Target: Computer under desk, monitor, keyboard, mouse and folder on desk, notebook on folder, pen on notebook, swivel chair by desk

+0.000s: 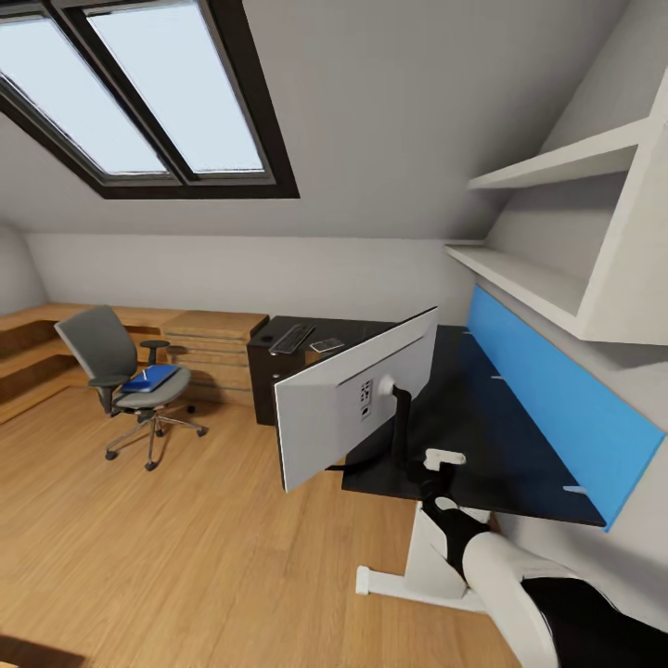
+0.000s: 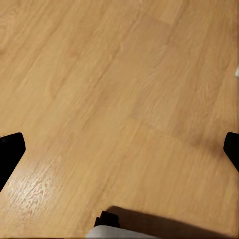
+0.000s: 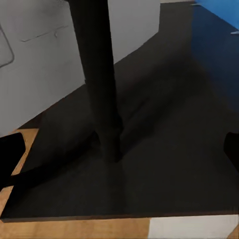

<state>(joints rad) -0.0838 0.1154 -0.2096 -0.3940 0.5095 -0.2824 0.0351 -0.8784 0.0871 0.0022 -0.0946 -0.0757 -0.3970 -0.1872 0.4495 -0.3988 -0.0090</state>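
The monitor (image 1: 357,394) stands on the desk (image 1: 501,436) near its front edge, white back turned to the room and black stand arm (image 1: 401,422) planted on the glossy top, so the step in hand looks like settling or releasing it with the right arm, whose hand (image 1: 443,461) hovers just behind the stand. To do this well, I would keep the base fully on the desk, clear of the front edge, and back the hand off slowly so it does not nudge the stand. The right wrist view adds what the head camera cannot give: the stand post (image 3: 102,84) meets the desk surface squarely, and the two dark fingertips sit wide apart at either side with nothing between them, so this hand is spread. The left wrist view shows bare wooden floor (image 2: 119,99) beyond similarly spread fingertips (image 2: 10,152). The head view alone gives the wider layout: the keyboard (image 1: 291,339) at the desk's far end, and the folder (image 1: 151,378) lying on the swivel chair (image 1: 121,376), well apart from the desk.
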